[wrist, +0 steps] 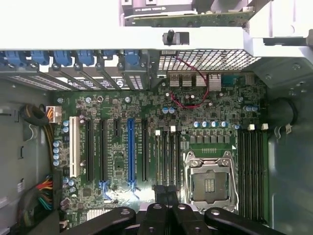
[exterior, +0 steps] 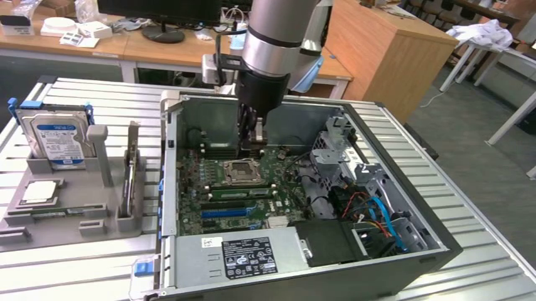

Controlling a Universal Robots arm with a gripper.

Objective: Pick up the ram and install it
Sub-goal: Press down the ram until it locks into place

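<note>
The ram [exterior: 132,179] is a thin green board standing on edge in the grey holder [exterior: 71,210], outside the open computer case at the exterior view's left. A larger card's green edge and dark label [wrist: 195,18] lie beyond the case wall in the wrist view. My gripper [exterior: 255,145] hangs inside the case above the motherboard [exterior: 219,214], close to the CPU socket [exterior: 243,169]. Its black fingers [wrist: 159,192] are pressed together over the long memory slots [wrist: 167,156] beside the socket [wrist: 210,182]. I see nothing between them.
A silver hard drive [exterior: 60,139] with a blue-white label stands at the back of the holder. In the case are a power supply [exterior: 247,254], a drive cage [exterior: 348,147] and loose cables [exterior: 377,216]. The case walls [exterior: 169,188] close in the arm.
</note>
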